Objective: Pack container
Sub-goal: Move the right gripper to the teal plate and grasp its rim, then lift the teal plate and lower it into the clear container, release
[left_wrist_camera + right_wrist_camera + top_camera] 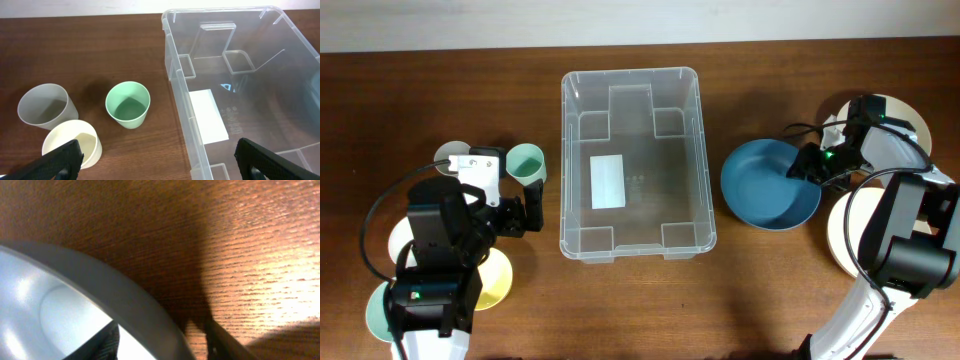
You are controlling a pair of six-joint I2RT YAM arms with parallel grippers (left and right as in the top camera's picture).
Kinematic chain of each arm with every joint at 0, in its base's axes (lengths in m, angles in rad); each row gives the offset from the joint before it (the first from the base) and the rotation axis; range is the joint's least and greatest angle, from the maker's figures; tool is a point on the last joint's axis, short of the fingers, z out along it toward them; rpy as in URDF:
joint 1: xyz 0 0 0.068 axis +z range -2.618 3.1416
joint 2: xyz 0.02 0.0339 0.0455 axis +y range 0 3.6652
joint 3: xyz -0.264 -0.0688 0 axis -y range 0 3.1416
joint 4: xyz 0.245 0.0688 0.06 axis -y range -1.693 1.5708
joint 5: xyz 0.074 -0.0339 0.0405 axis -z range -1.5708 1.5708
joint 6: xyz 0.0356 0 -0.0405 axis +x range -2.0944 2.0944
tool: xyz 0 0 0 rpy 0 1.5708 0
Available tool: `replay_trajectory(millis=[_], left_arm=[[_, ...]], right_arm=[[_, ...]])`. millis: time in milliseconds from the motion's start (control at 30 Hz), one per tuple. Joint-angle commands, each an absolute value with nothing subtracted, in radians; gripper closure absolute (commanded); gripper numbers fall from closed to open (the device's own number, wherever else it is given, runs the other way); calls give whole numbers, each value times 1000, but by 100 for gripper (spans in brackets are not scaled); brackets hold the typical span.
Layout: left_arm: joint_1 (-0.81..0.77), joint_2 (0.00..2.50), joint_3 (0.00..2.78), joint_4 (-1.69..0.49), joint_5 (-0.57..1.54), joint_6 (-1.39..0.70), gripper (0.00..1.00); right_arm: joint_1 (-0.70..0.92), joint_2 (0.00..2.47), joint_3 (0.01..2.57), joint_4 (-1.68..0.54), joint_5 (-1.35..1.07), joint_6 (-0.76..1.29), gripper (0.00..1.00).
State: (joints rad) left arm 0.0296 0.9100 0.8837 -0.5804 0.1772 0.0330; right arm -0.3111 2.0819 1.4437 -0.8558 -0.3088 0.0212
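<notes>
Container clear, rectangular, white label inside

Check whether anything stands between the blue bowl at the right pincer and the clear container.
Nothing visible does. Only a strip of table separates the blue bowl from the right wall of the container, and the container has no lid on it.

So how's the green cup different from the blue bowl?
The green cup is small, tall and mint; the blue bowl is wide, shallow and dark. The cup stands left of the container, the bowl right of it. Both are empty and outside it.
</notes>
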Motion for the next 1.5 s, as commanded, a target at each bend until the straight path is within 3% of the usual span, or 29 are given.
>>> replay_trajectory(millis=[0, 67, 167, 267, 333, 733, 1167, 1300, 1467], left_arm=[[29, 911, 907, -580, 195, 26, 1], [29, 911, 907, -580, 195, 26, 1], [29, 911, 907, -580, 195, 26, 0], [29, 911, 907, -580, 195, 26, 1], [29, 911, 907, -581, 195, 26, 1], [29, 911, 907, -580, 175, 27, 1], [29, 911, 907, -585, 175, 27, 1], [29, 911, 907, -585, 176, 27, 1], [29, 911, 907, -588, 176, 26, 1]], right_arm=[[-315, 2099, 1449, -860, -318, 15, 57], [-315, 2099, 1449, -860, -318, 15, 62], [-315, 2099, 1449, -863, -318, 15, 78], [-315, 2099, 1449, -863, -318, 15, 84], [-315, 2099, 1449, -862, -318, 15, 96], [-315, 2037, 1472, -873, -513, 25, 96], [-300, 1585, 1581, -899, -449, 129, 96], [-179, 1449, 1616, -900, -388, 128, 96], [94, 1456, 1616, -881, -250, 129, 96]])
